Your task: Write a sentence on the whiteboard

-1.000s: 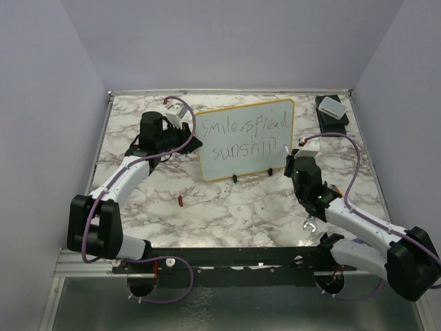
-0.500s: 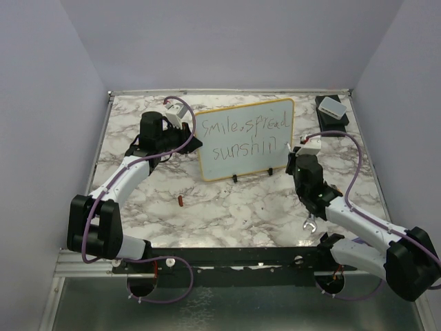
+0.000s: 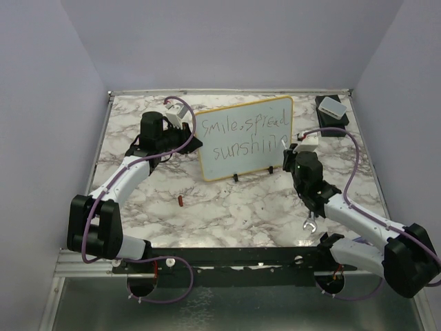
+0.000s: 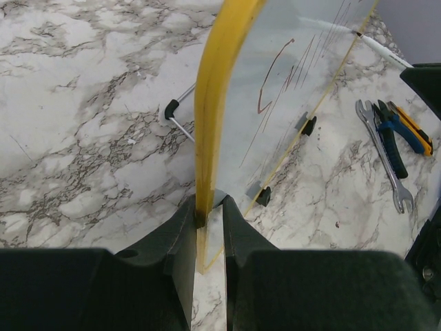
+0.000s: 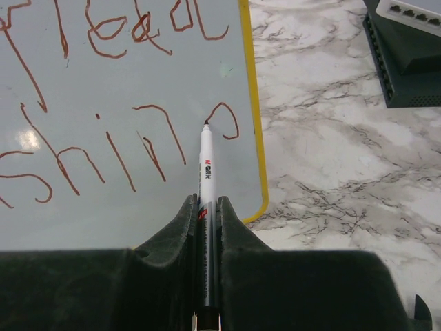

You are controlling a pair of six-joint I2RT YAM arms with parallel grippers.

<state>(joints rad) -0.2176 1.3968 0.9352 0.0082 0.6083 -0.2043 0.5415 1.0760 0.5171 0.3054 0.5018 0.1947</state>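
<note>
The whiteboard (image 3: 244, 162) stands upright on small black feet at the table's middle back, with a yellow rim. The sentence (image 3: 242, 127) reads "smile, spread" above "sunshin" and a partial curl. My left gripper (image 3: 195, 138) is shut on the board's left edge; in the left wrist view the fingers (image 4: 209, 207) clamp the yellow rim (image 4: 210, 103). My right gripper (image 3: 288, 153) is shut on a white marker (image 5: 207, 165). Its tip touches the board face (image 5: 124, 200) at the curl after "shin", close to the right rim.
A small red cap (image 3: 180, 201) lies on the marble in front of the board. A white box on a black base (image 3: 331, 108) sits at the back right. A wrench (image 4: 382, 158) and blue-handled pliers (image 4: 396, 131) lie near the right arm. Purple walls enclose the table.
My right gripper has shifted slightly up and left with the marker, and a new curved stroke has appeared after "sunshin". The left arm has not moved, but the board has shifted slightly.
</note>
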